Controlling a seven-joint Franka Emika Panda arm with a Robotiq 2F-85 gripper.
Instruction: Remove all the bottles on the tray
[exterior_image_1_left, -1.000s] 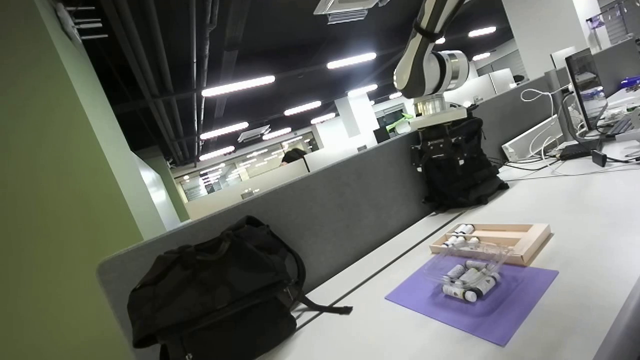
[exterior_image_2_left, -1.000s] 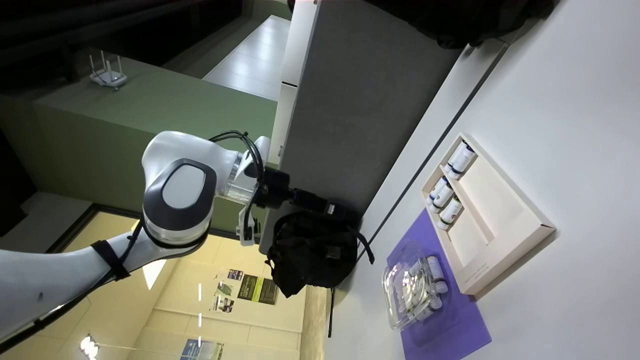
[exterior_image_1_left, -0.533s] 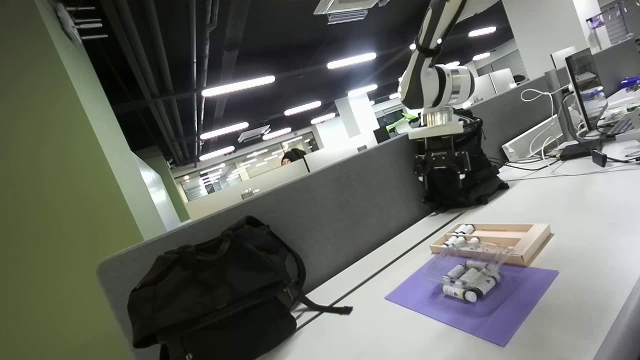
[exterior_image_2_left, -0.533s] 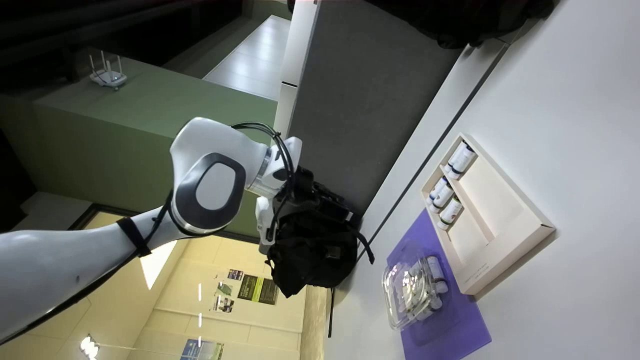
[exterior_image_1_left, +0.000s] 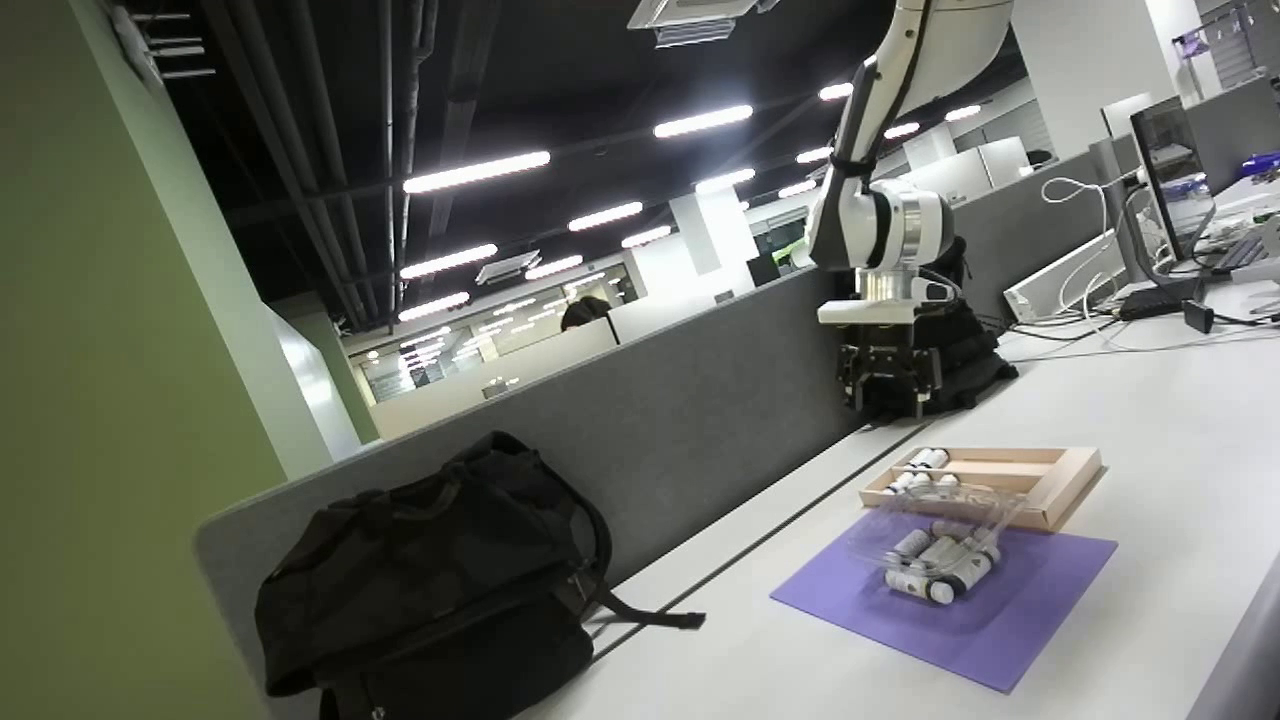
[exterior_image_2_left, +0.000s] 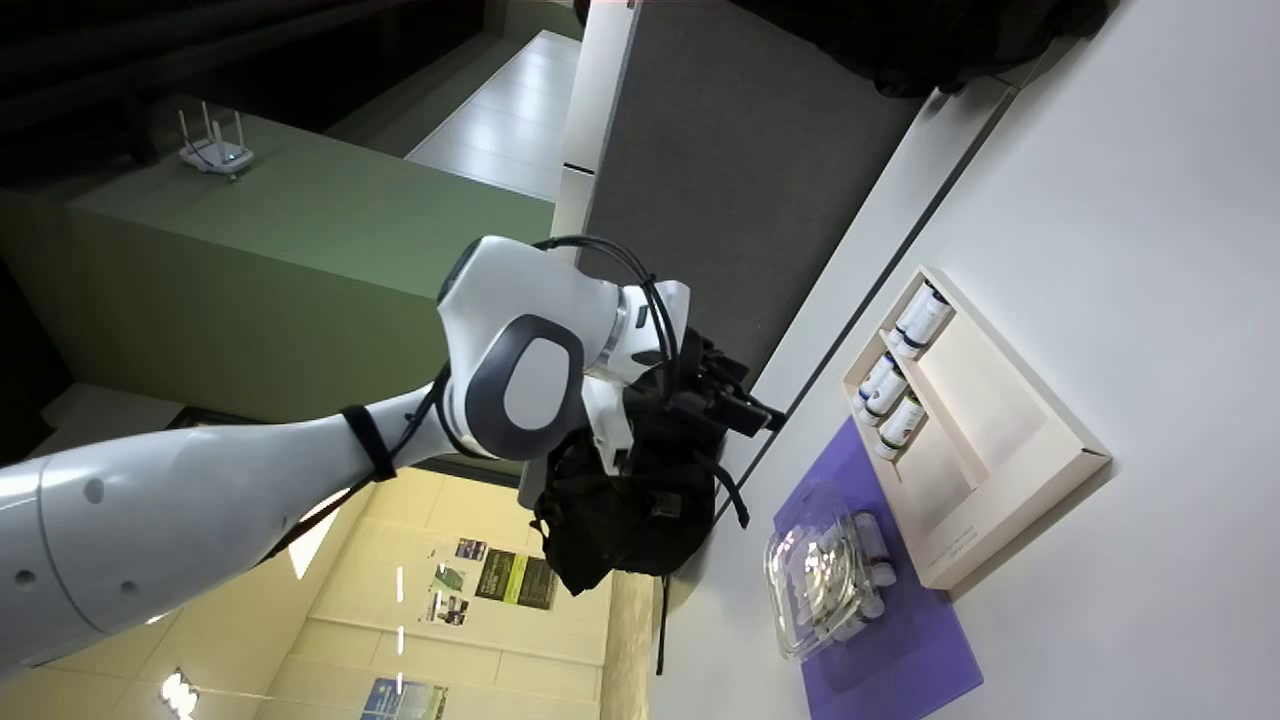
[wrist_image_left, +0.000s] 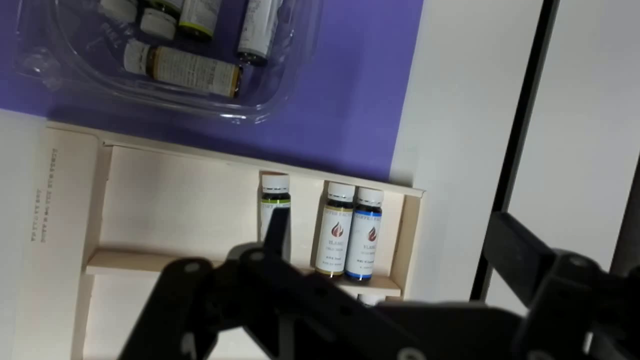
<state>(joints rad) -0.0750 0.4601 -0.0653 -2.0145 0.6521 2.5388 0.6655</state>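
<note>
Robotiq gripper (wrist_image_left: 395, 235) set wide, fingers (wrist_image_left: 276, 230) well apart left and right in the wrist view. Hangs mid-air, tips down, apart from the light-wood tray (wrist_image_left: 75, 200). Arm (exterior_image_2_left: 250, 490) extends in from the left in an exterior view. Tray lies flat on the white desk (exterior_image_1_left: 1180, 420), at the far edge of the purple sheet (exterior_image_1_left: 1045, 595) in an exterior view; whether it overlaps the sheet, can't tell. Five bottles (exterior_image_2_left: 886, 392) on the tray, on their sides, all bunched at its left end there: three in the near compartment (wrist_image_left: 185, 210), two in the far compartment (wrist_image_left: 112, 317). Wrist view has the near three: green-banded bottle (wrist_image_left: 272, 203) partly hidden behind the finger at left, then a gap, then gold-banded bottle (wrist_image_left: 333, 235) and blue-banded bottle (wrist_image_left: 363, 245) side by side at right. All three white caps (wrist_image_left: 341, 191) face the sheet. One more cap (wrist_image_left: 370, 299) shows past the divider (wrist_image_left: 135, 261), rest of that bottle covered by the gripper. Clear plastic container (wrist_image_left: 245, 115) sits on the sheet, near the tray, more bottles (wrist_image_left: 195, 72) lying within its outline; count unclear. Black backpack (exterior_image_1_left: 430, 590) at near left, another black backpack (exterior_image_1_left: 965, 365) at the far side, behind the gripper. Grey partition (exterior_image_1_left: 680, 420) runs along the desk's far side.
</note>
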